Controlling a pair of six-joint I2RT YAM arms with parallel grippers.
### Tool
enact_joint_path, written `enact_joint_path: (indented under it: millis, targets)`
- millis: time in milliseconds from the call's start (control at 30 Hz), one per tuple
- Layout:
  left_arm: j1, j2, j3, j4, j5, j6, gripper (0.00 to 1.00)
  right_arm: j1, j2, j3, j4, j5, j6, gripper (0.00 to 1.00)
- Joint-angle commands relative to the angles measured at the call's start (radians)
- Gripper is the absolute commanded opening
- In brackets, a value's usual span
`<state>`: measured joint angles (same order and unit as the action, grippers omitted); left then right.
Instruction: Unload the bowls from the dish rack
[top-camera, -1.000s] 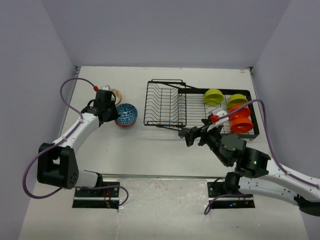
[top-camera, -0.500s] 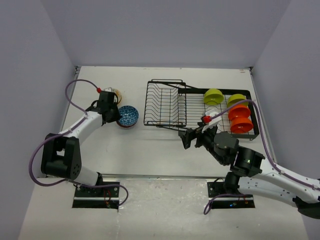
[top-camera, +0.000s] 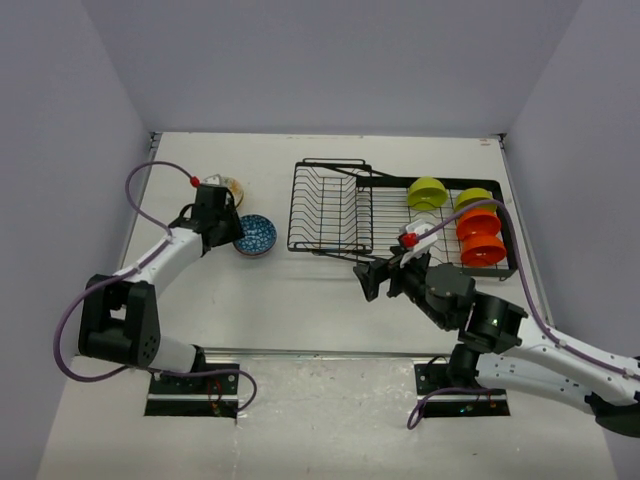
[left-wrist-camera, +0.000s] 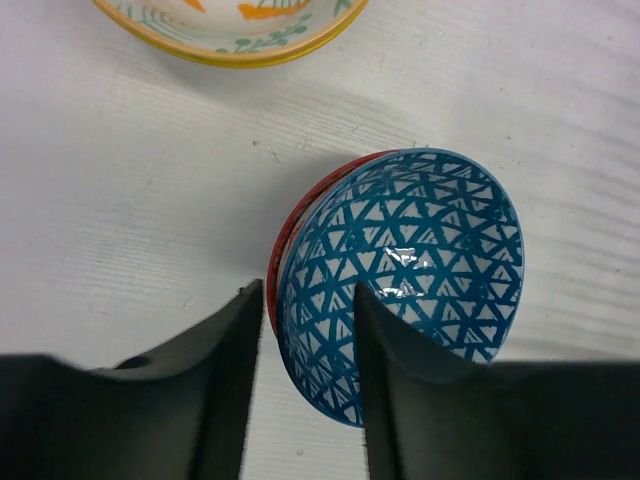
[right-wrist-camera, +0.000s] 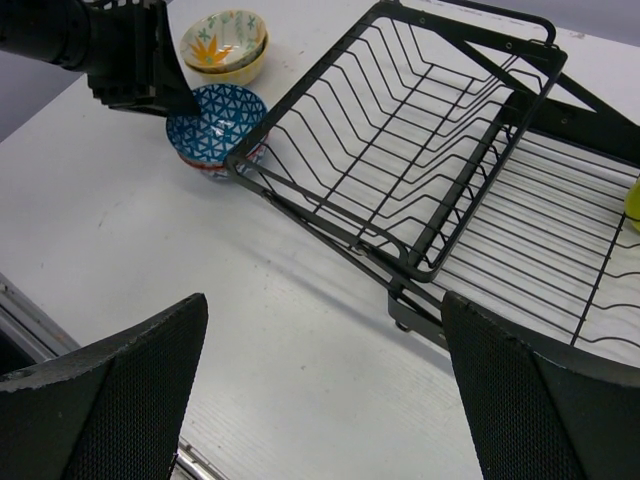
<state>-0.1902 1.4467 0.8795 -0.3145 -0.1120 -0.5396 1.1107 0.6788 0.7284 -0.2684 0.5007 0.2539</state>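
The blue-patterned bowl rests on the table, nested in a red-rimmed bowl, left of the dish rack. My left gripper straddles its rim, one finger inside, one outside with a gap, open. A floral bowl with yellow outside stands just beyond. On the rack's flat section stand two lime green bowls and two orange bowls on edge. My right gripper hovers wide open over bare table in front of the rack, holding nothing.
The rack's raised wire basket holds no dishes. The left arm stretches along the table's left side. A metal rail marks the near table edge.
The left jaws have parted from the blue-patterned bowl's rim, and the bowl now sits flatter on the table. The right arm has drifted slightly left.
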Motion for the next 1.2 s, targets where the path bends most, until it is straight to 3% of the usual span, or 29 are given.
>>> enact_joint_path:
  millis: [0,33,133,233,333,467,567,600,733,833,967,1167]
  targets:
    - [0.008,-0.074,0.007,0.031,-0.011,-0.011,0.48,-0.015,-0.001,-0.009,0.055,-0.027,0.002,0.99]
    - [0.008,-0.080,0.010,0.025,-0.012,-0.010,0.60,-0.023,0.001,-0.012,0.058,-0.033,0.005,0.99]
    - [0.008,-0.114,0.010,0.002,-0.011,-0.011,0.71,-0.055,0.018,-0.018,0.070,-0.066,0.011,0.99]
    - [0.008,-0.152,0.001,-0.011,-0.014,-0.008,0.74,-0.083,0.036,-0.024,0.092,-0.097,0.015,0.99]
    - [0.008,-0.209,0.007,-0.053,-0.015,-0.007,0.70,-0.110,0.047,-0.029,0.112,-0.102,0.042,0.99]
    - [0.008,-0.323,0.042,-0.130,-0.028,0.010,0.69,-0.234,0.060,-0.044,0.167,-0.180,0.122,0.99]
    - [0.006,-0.452,0.090,-0.236,-0.043,0.052,0.86,-0.358,0.096,-0.044,0.182,-0.182,0.273,0.99]
    - [0.006,-0.491,0.101,-0.259,-0.046,0.064,1.00,-0.394,0.116,-0.041,0.186,-0.200,0.312,0.99]
    - [0.006,-0.704,0.170,-0.394,-0.136,0.136,1.00,-0.645,0.186,-0.035,0.250,-0.367,0.536,0.99]
    - [0.006,-0.820,0.121,-0.379,-0.161,0.188,1.00,-0.773,0.260,-0.023,0.262,-0.436,0.704,0.99]
    - [-0.006,-0.963,-0.051,-0.282,-0.201,0.158,1.00,-0.812,0.260,-0.041,0.262,-0.395,0.830,0.99]
    - [-0.008,-1.016,-0.082,-0.244,-0.212,0.158,1.00,-0.812,0.094,-0.193,0.362,-0.275,0.897,0.99]
